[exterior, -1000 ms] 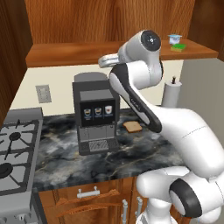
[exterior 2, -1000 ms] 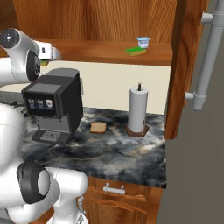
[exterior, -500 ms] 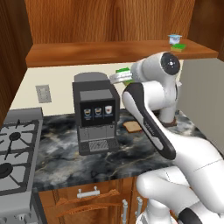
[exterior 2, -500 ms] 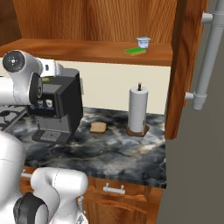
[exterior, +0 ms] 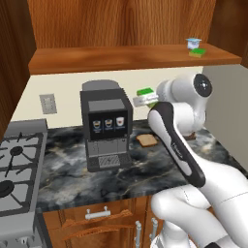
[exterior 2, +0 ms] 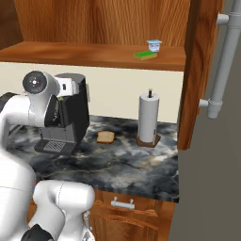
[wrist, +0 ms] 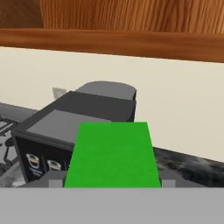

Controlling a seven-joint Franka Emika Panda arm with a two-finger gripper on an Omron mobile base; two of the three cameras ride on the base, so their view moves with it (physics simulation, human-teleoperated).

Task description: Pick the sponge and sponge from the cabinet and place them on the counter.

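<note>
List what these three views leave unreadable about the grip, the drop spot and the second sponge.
- Held sponge: in the hand view its near edge and the fingertips are cut off by the bottom, so finger contact is unseen.
- Gripper: in the left base view, too small to read the jaws.
- Counter beneath it: screened by the held sponge in the hand view.
- Shelf sponge: out of sight in the hand view.

A black coffee machine point(exterior: 106, 125), bread slice point(exterior 2: 105, 137), paper towel roll point(exterior 2: 148, 117) and stove point(exterior: 17, 167) stand below.

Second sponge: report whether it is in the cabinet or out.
In. The second sponge lies flat on the cabinet shelf beside the small cup; the gripper holds the other sponge.
</note>
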